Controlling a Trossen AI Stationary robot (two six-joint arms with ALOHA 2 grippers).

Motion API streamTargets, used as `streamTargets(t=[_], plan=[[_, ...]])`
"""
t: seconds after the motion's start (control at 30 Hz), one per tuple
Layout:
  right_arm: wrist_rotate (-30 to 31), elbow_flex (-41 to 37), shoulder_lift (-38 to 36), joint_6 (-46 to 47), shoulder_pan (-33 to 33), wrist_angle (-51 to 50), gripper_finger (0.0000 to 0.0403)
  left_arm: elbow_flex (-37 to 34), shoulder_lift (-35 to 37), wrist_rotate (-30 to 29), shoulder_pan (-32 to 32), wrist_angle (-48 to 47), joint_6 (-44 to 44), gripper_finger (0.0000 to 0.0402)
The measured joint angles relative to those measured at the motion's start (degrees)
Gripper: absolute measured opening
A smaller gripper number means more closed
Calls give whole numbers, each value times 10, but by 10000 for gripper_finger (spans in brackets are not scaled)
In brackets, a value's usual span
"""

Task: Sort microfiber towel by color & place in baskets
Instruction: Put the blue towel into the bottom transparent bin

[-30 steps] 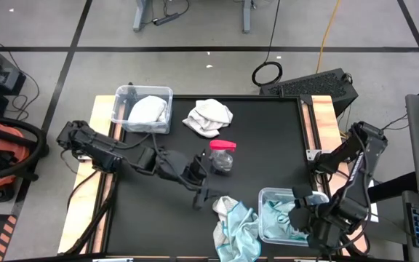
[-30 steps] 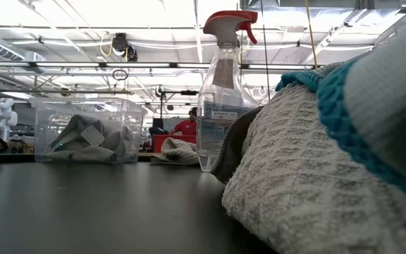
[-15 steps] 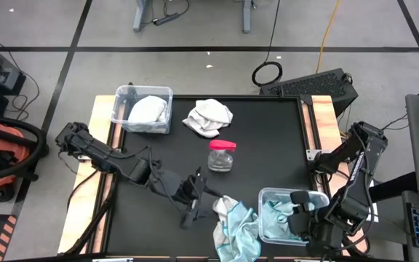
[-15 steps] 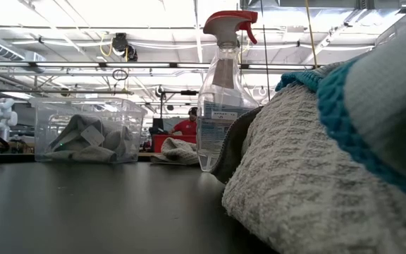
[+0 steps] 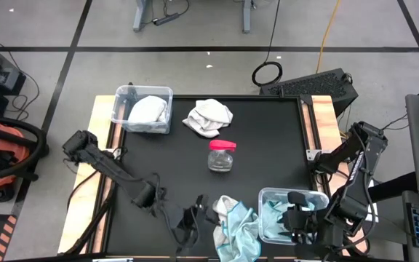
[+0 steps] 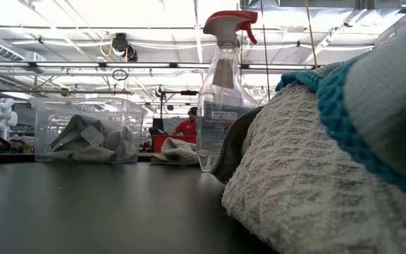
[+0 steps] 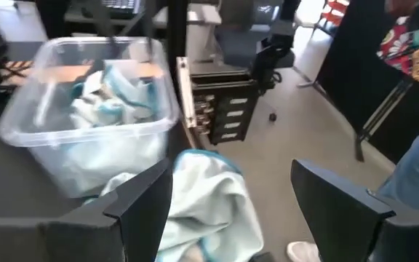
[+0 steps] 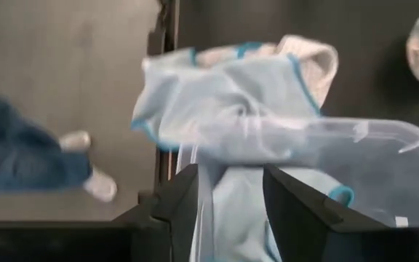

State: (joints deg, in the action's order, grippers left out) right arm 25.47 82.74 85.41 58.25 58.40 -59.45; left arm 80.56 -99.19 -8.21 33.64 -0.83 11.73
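At the lower middle of the high view, the left gripper (image 5: pixel 193 220) has its fingers spread beside the loose light blue microfiber towel (image 5: pixel 236 227), probably to pick it. The right gripper (image 5: pixel 302 220), fingers partly apart and empty, hangs over the transparent plastic basket (image 5: pixel 268 194) with blue towels.

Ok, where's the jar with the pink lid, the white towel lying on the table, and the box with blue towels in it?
Jar (image 5: pixel 222 156), high view, on its pink lid.
White towel (image 5: pixel 209 116), high view, middle of the crumpled cloth.
Box with blue towels (image 5: pixel 268 193), high view, on its clear rim.

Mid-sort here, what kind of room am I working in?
Probably a robotics lab or workshop: bare taped concrete floor, exposed ceiling pipes and strip lights, and a black computer keyboard beside the black work table.
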Motion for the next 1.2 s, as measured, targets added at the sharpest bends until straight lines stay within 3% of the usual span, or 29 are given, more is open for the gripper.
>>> streamTargets(t=[0.3,0.57,0.77,1.2], plan=[[60,0,0,71,-4,48,227,5,-85,-17,18,110,0,286],[62,0,0,71,-7,62,281,7,-154,-17,4,189,28,286],[61,0,0,30,-8,62,279,48,-201,-13,-10,163,4,286],[62,0,0,6,-8,68,264,194,-315,109,-39,-8,-2,286]])
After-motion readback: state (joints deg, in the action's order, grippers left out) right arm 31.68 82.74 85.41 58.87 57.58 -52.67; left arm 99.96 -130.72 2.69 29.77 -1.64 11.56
